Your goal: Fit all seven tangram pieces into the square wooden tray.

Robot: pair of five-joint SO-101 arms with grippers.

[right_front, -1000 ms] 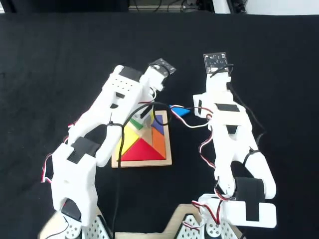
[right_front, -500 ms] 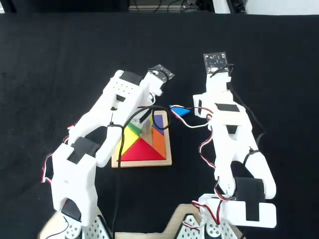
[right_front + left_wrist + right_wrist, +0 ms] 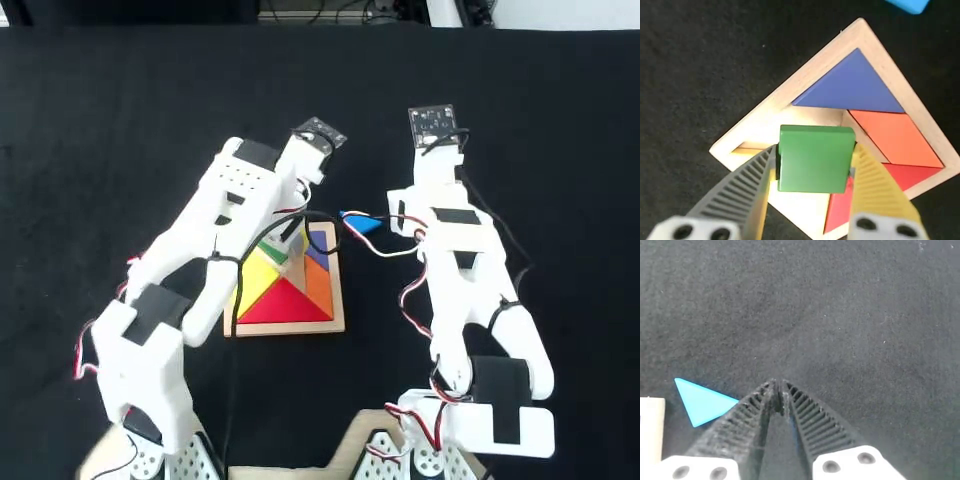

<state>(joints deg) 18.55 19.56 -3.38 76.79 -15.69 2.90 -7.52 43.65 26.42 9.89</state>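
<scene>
Left gripper (image 3: 814, 151) pinches green square wooden piece (image 3: 815, 162) above square wooden tray (image 3: 866, 39). Right gripper (image 3: 776, 388), fingers pressed together, sits beside light-blue triangular piece (image 3: 701, 401).

Robotics lab bench, black cloth-covered table (image 3: 560, 150), white wired arms (image 3: 215, 215), cables (image 3: 335, 10) behind

In the high view the left arm (image 3: 230, 210) covers part of the wooden tray (image 3: 290, 327); in the left wrist view the frame edge truncates the light blue piece (image 3: 907, 4).

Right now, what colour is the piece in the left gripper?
Green piece; left wrist view shows it best.
</scene>
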